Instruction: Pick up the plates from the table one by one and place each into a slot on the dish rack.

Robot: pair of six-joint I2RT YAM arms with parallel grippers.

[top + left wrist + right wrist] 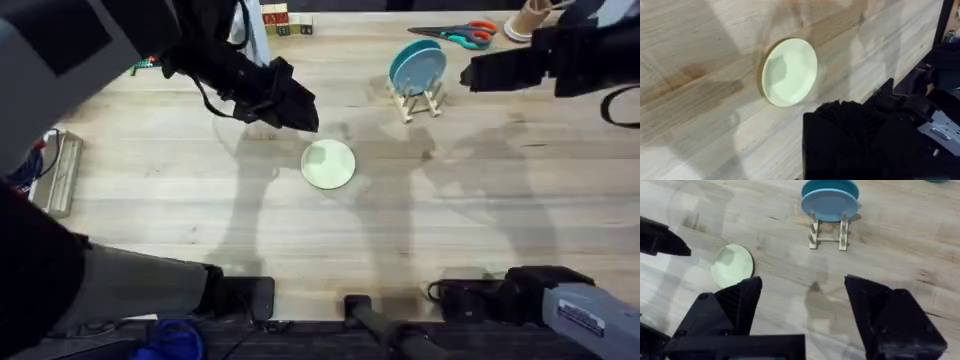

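Lying flat near the middle of the tabletop (150, 190) in the overhead view is a pale cream-yellow plate (328, 164), with the left gripper (295, 108) hanging just beside it on the far left side; its jaws are shut. Farther back and to the right, the dish rack (420, 100) stands with light blue plates (417, 66) upright between its pegs. The right gripper (468, 75) hovers just beside the rack on its right, holding nothing. Behind the rack lie scissors (455, 35) with orange and teal handles, and some small blocks (285, 20) sit at the far edge.

From the left wrist, the cream-yellow plate (789, 72) rests on the planks, apart from the dark body of the gripper, whose jaws are shut.

From the right wrist, the black fingers (740, 305) stand wide apart with only bare wood between them. Beyond them the rack (829, 232) holds the blue plates (830, 202) on edge, and the cream-yellow plate (732, 266) lies flat well to one side, near the tip of the other arm's gripper (670, 244).
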